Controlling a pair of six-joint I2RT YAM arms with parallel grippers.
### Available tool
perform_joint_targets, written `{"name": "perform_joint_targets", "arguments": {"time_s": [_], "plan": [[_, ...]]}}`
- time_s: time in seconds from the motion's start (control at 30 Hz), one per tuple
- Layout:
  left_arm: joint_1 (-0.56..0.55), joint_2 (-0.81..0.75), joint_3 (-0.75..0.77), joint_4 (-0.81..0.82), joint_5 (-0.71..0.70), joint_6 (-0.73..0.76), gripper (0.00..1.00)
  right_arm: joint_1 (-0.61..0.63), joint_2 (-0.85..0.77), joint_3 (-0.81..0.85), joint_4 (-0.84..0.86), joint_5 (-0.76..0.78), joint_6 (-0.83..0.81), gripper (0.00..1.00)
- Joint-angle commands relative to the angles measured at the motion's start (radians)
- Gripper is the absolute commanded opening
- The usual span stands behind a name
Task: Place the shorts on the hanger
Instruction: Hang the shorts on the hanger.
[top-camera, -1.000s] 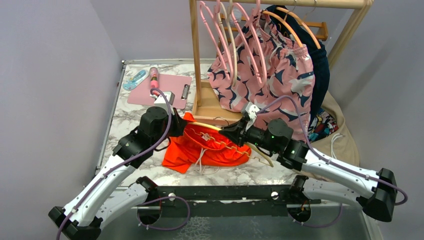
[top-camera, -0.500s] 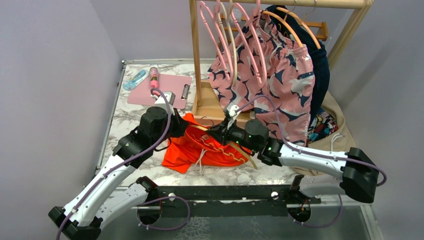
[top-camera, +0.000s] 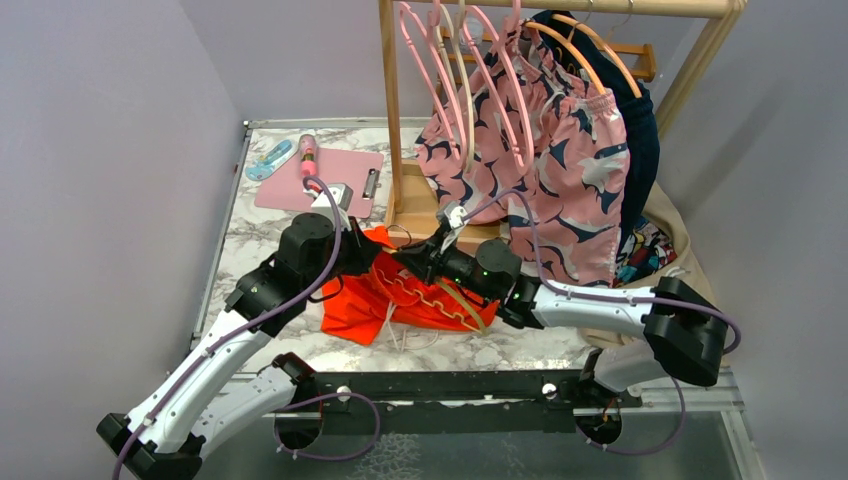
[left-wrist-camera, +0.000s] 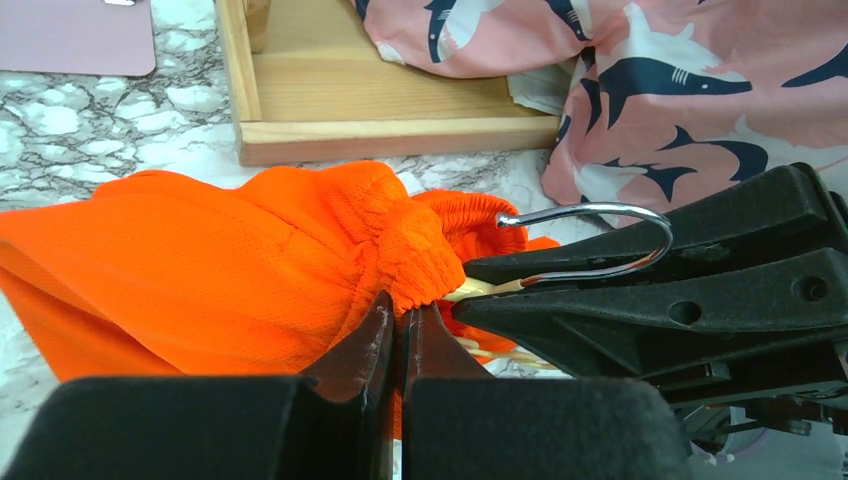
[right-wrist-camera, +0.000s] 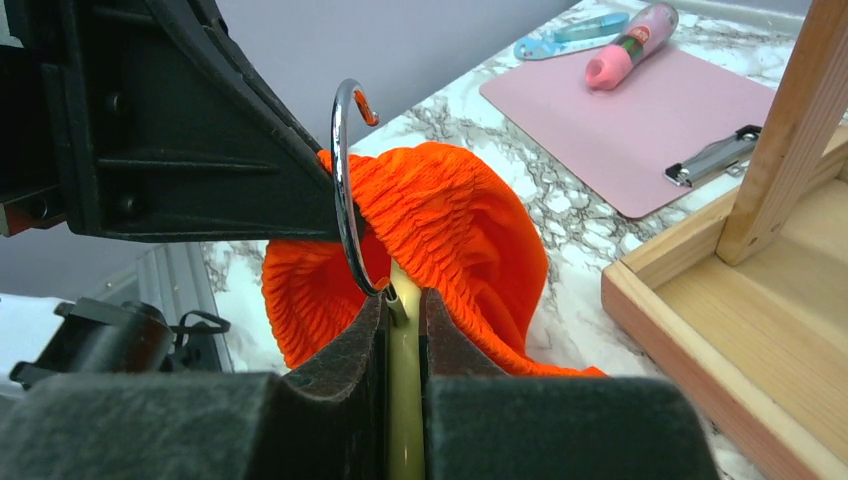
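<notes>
Pink shark-print shorts (top-camera: 570, 150) hung on wooden rack (top-camera: 390, 110), pink hangers (top-camera: 424, 62) alongside, pink clipboard (top-camera: 322, 186) on marble table (top-camera: 243, 240)

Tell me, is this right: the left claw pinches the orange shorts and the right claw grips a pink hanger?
Nearly. The left gripper pinches the orange shorts, but the hanger in the right gripper is pale yellow, not pink, as the right wrist view shows.
</notes>
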Motion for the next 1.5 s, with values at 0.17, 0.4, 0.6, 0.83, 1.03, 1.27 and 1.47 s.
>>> {"name": "perform_joint_targets", "arguments": {"time_s": [0.17, 0.4, 0.6, 0.83, 1.03, 1.27, 1.47], "plan": [[-0.003, -0.007, 0.032, 0.040, 0.048, -0.030, 0.00, 0.022, 0.073, 0.047, 0.196, 0.080, 0.044, 0.01], [-0.003, -0.022, 0.017, 0.052, 0.084, -0.053, 0.00, 0.022, 0.127, 0.054, 0.294, 0.093, 0.046, 0.01], [-0.003, -0.044, 0.039, 0.047, 0.020, -0.061, 0.00, 0.042, 0.144, 0.052, 0.345, 0.094, 0.065, 0.01], [-0.003, -0.044, 0.076, -0.057, -0.232, -0.122, 0.00, 0.058, 0.076, 0.012, 0.313, 0.114, 0.053, 0.01], [-0.003, -0.036, 0.081, -0.043, -0.244, -0.152, 0.00, 0.059, 0.080, -0.001, 0.291, 0.103, 0.065, 0.01], [-0.003, -0.013, 0.061, 0.016, -0.068, -0.150, 0.00, 0.063, 0.140, 0.060, 0.314, 0.092, 0.074, 0.01], [-0.003, -0.046, 0.029, 0.032, -0.020, -0.184, 0.00, 0.070, 0.200, 0.111, 0.335, 0.164, 0.070, 0.01]]}}
